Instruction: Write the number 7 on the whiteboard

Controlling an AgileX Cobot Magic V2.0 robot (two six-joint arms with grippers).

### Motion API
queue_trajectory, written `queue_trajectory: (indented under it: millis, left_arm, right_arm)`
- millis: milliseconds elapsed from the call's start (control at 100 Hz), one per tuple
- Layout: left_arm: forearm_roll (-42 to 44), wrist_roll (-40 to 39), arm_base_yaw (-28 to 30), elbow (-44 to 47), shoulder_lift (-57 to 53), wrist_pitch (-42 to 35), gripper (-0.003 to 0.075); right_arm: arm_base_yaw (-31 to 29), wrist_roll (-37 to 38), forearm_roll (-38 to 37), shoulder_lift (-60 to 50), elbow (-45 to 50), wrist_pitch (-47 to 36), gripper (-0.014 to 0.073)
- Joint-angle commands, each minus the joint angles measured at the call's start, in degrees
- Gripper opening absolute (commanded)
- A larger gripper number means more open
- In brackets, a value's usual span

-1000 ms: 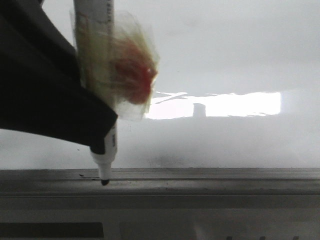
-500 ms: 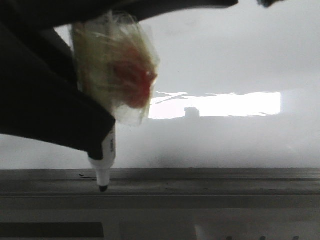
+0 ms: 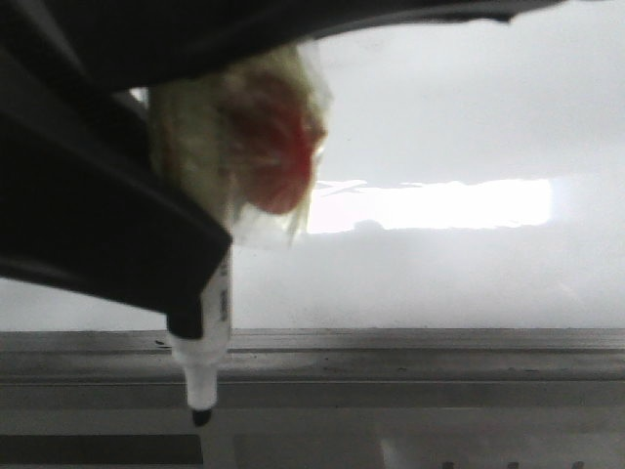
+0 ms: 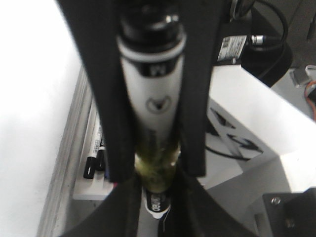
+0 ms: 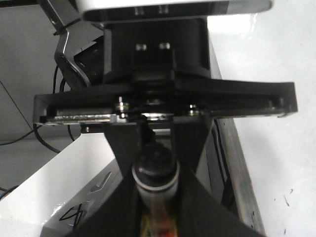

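Observation:
A white marker (image 3: pixel 217 303) with a black tip and a wad of clear tape with red in it (image 3: pixel 264 147) hangs tip-down in front of the whiteboard (image 3: pixel 469 107). The tip is below the grey ledge (image 3: pixel 410 354). My left gripper (image 3: pixel 186 313) is shut on the marker's barrel (image 4: pixel 153 98); it also shows in the left wrist view (image 4: pixel 155 190). My right gripper (image 5: pixel 155 197) reaches in from above (image 3: pixel 293 29). Its fingers (image 4: pixel 197 98) lie tight along both sides of the barrel, round the black end (image 5: pixel 155 170). No number 7 shows on the board.
Spare markers (image 4: pixel 93 160) lie on a white tray (image 4: pixel 89 190) beside the board's ledge (image 5: pixel 237 163). The white robot base with black markings (image 4: pixel 247 118) and cables (image 4: pixel 266 29) sit on the near side. A few tiny black specks (image 5: pixel 286 200) mark the board.
The marker and my left gripper have moved down, so the tip is now below the ledge. My right arm has come in over the top of the marker.

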Motion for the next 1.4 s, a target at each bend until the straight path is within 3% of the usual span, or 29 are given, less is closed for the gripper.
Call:
queue_trajectory:
  millis: [0,60,180,240,270,360,580,710,880,1010,1390]
  left_arm:
    - [-2.4,-1.2,-0.3,-1.7,-1.2,-3.1,0.005]
    - [-2.6,-3.4,-0.3,-1.7,-1.6,-3.7,0.0153]
    - [-2.6,-7.5,-0.3,-1.7,-3.5,-4.7,0.0453]
    - [-2.6,-8.9,-0.3,-1.7,-5.5,-5.4,0.054]
    - [-2.5,-10.4,-0.3,-1.7,-6.7,-5.9,0.0545]
    - [-1.7,-16.0,-0.3,-1.7,-11.5,-9.4,0.0493]
    - [-1.6,-32.3,-0.3,4.1,-28.4,-27.3,0.0227]
    - [-1.6,-33.0,-0.3,10.3,-39.5,-37.2,0.0107]
    - [-2.9,-33.6,-0.3,19.0,-49.8,-51.6,-0.002]
    - [-6.2,-33.6,-0.3,23.0,-52.3,-58.1,-0.002]
    - [-8.2,-33.6,-0.3,24.6,-52.3,-52.6,-0.002]
  right_arm:
    - [-0.1,1.9,4.0,-3.6,-1.3,0.7,-0.0042]
    - [-0.1,1.9,4.0,-6.5,-1.3,-2.7,-0.0042]
    - [-0.1,1.9,1.8,-12.8,-1.2,-10.5,-0.0042]
    - [-0.1,1.9,1.4,-16.1,-0.4,-13.6,-0.0042]
    - [-0.1,1.9,1.4,-17.6,0.2,-14.4,-0.0042]
    - [-0.1,1.9,1.4,-22.4,2.8,-16.7,-0.0042]
    - [-0.1,4.5,1.6,-35.5,12.7,-23.8,-0.0042]
    - [-0.1,4.5,2.0,-40.2,14.9,-29.4,-0.0042]
    - [-0.1,4.4,2.0,-40.5,14.7,-30.8,-0.0043]
    - [-0.1,4.4,2.0,-40.5,14.7,-30.8,-0.0043]
    - [-0.1,4.4,2.0,-40.5,14.7,-30.8,-0.0043]
